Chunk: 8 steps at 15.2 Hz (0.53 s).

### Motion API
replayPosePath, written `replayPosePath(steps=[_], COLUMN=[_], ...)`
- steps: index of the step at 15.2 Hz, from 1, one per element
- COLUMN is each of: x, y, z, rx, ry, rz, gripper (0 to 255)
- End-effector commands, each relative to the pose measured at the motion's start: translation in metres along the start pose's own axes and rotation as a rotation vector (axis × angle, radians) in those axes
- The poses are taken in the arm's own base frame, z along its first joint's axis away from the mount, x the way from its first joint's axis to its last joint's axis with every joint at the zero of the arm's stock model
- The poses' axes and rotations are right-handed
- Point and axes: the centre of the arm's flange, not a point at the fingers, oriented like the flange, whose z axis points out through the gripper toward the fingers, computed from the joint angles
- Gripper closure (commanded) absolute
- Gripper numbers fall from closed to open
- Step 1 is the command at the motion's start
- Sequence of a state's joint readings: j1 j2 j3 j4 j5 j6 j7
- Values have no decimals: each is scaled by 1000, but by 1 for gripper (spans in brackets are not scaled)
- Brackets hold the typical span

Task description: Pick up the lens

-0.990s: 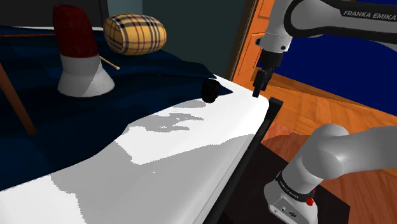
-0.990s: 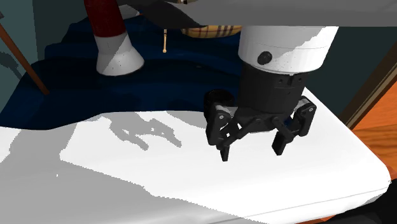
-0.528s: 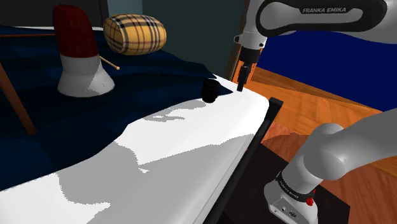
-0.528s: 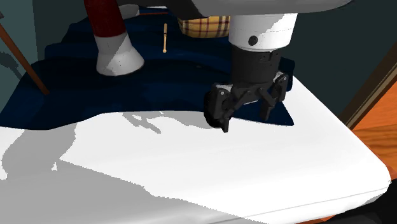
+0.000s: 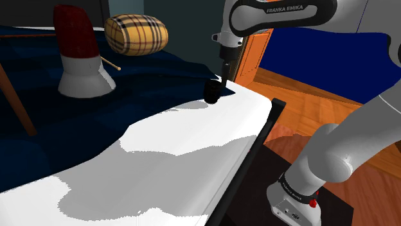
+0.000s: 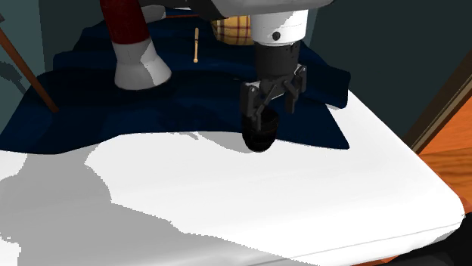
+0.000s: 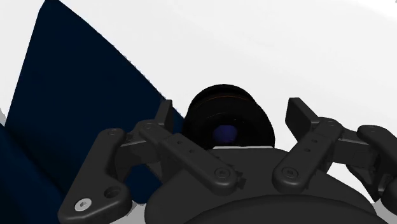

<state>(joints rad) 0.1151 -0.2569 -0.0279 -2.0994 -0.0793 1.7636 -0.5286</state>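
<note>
The lens (image 5: 211,91) is a short black cylinder with a dark glass face. It stands on the white sheet (image 5: 193,147), right at the edge of the dark blue blanket (image 5: 148,83). My gripper (image 5: 224,70) hangs just above and slightly behind it, open. In the second exterior view the gripper (image 6: 270,107) hovers over the lens (image 6: 259,136), and one fingertip overlaps its upper edge. In the wrist view the lens (image 7: 230,124) lies in the gap between the spread fingers (image 7: 165,118), which do not touch it.
A red and white cone-shaped object (image 5: 80,58), a plaid cushion (image 5: 136,34) and a thin wooden stick (image 5: 109,63) lie further back on the blanket. A black rail (image 5: 271,119) runs along the sheet's near edge, with orange wooden floor (image 5: 321,96) beyond.
The gripper has swung toward the shoulder view's left, from over the bed's edge to just above the lens. It stayed open, and the lens has not moved.
</note>
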Motion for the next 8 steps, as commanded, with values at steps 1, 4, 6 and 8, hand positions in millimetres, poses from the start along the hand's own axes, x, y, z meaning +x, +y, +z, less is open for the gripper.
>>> replayPosePath(steps=[1, 4, 6, 8], x=[7, 9, 10, 10], y=[0, 0, -1, -1], z=[9, 24, 35, 38], rx=[-3, -3, -3, -3], ry=[0, 0, 0, 0], rz=[-15, -15, -15, -15], gripper=[0, 0, 0, 0])
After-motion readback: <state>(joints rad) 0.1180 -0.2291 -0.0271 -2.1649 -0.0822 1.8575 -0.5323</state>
